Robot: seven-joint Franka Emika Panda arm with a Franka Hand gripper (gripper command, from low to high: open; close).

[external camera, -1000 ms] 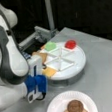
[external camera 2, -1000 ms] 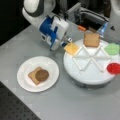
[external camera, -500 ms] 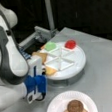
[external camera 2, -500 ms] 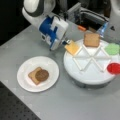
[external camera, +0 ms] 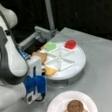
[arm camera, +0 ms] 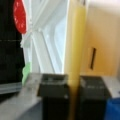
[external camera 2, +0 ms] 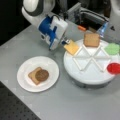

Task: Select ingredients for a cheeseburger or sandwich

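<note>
The hand (external camera 2: 65, 42) is clamped edge-on around 1 yellow cheese square (external camera 2: 71, 47) at the rim of the white divided tray (external camera 2: 85, 75). 1 toast square (external camera 2: 91, 39) sits in the tray beside 1 green piece (external camera 2: 112, 48) and 1 red disc (external camera 2: 114, 68). On the paper plate (external camera 2: 25, 82), 1 toast (external camera 2: 32, 75) carries 1 patty (external camera 2: 41, 75).

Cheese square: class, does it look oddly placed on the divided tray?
Yes. The cheese square is tilted, overhanging the divided tray at its rim, pinched edge-on in the tool. Other pieces lie flat.
</note>
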